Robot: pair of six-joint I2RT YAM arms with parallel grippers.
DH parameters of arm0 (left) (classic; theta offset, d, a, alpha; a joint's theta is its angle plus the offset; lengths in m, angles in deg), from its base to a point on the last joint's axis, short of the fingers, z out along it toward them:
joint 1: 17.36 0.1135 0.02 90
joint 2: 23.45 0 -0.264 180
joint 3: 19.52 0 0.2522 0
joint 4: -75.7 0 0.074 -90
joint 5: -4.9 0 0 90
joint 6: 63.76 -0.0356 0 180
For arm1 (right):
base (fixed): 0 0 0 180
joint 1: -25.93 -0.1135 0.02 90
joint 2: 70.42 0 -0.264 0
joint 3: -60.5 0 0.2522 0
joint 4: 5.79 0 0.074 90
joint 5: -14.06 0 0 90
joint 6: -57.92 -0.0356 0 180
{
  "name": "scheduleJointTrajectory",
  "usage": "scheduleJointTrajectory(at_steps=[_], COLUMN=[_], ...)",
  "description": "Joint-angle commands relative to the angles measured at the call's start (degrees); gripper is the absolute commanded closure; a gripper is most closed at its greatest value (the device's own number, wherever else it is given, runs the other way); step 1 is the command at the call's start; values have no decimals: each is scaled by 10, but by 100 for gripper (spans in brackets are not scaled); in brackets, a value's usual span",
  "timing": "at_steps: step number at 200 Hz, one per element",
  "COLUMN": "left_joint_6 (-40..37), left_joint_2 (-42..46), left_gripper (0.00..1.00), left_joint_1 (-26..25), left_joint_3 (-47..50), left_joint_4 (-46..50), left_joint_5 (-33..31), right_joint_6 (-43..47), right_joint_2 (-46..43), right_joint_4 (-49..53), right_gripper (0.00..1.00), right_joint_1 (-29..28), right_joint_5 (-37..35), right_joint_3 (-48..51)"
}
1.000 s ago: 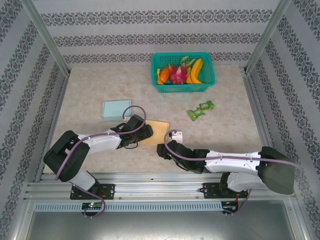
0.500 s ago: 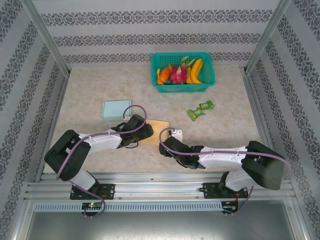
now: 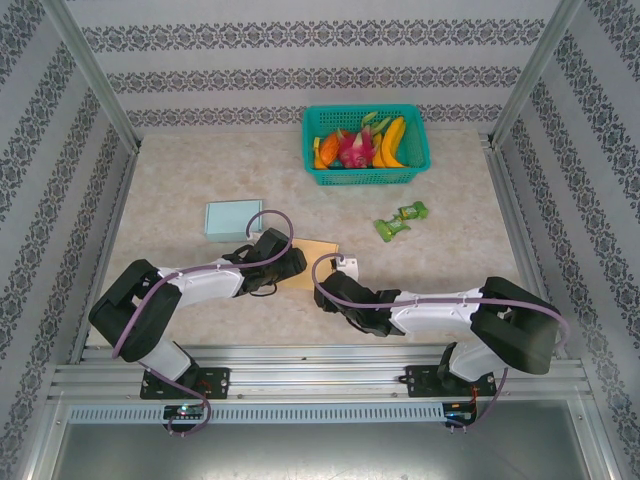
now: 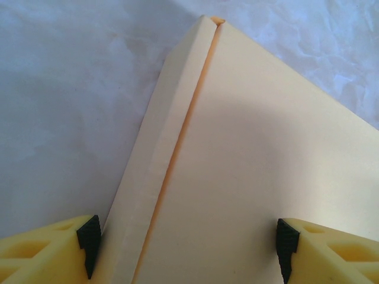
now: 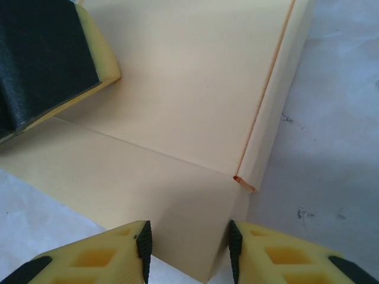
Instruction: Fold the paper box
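Two grippers meet the box (image 3: pixel 320 258), lying flat well short of the basket (image 3: pixel 366 178). Wide, the left gripper (image 4: pixel 183 239) pins it. Narrowed but unclamped, the right gripper (image 5: pixel 189 242) straddles the flap (image 5: pixel 148 195) corner; it should close there, then lift along the crease (image 5: pixel 148 151).

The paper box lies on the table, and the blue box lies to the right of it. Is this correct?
No. The top external view shows the blue box to the left of the paper box, not the right, and slightly farther back. The paper box does lie on the table.
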Motion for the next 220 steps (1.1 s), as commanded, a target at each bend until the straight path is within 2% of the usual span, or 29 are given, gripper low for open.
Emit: scheduleJointTrajectory(at_steps=[1, 42, 67, 176, 220], left_joint_6=[-9, -10, -11, -12, -15], left_joint_2=[-51, -50, -50, -46, -50], left_gripper=[23, 23, 23, 23, 23], left_joint_1=[1, 1, 1, 1, 1], left_joint_3=[36, 37, 36, 36, 34], left_joint_4=[122, 122, 122, 128, 128], left_joint_5=[-31, -29, -29, -31, -32], right_joint_6=[-3, 13, 30, 85, 126], right_joint_2=[12, 21, 23, 37, 53], right_joint_4=[-34, -41, -47, -55, -106], right_gripper=[61, 62, 67, 68, 69], right_joint_1=[2, 2, 0, -29, -29], right_joint_5=[9, -1, -9, -81, -90], right_joint_3=[11, 20, 24, 36, 60])
